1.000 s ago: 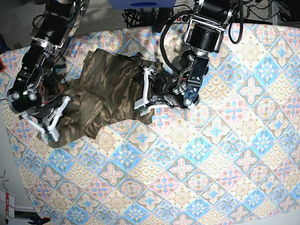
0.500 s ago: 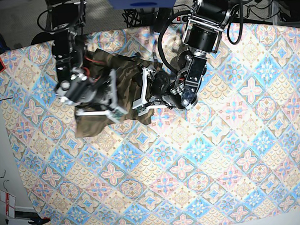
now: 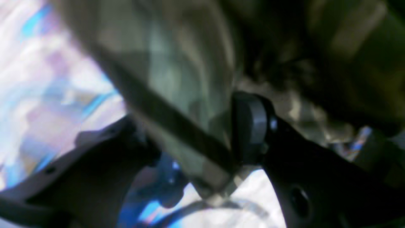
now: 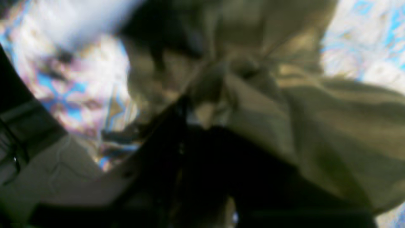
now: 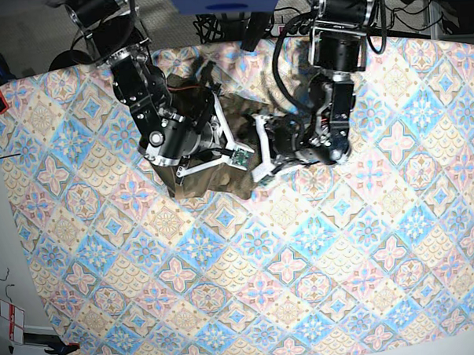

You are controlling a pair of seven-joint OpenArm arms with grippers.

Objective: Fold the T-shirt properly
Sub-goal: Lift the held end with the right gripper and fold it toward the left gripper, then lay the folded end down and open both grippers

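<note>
Base view, change: the right gripper point(image 5: 220, 158) has swept from the table's 9 o'clock edge toward centre, dragging the T-shirt point(image 5: 213, 174) across itself, so the sideways fold looks nearly closed.
Base view, shirt: a compact camouflage bundle at about 11 o'clock on the tablecloth point(image 5: 366, 243).
Left wrist view: left gripper point(image 3: 190, 139) fingers apart, straddling a cloth edge.
Right wrist view: fingers pinched together on bunched, blurred fabric.
</note>
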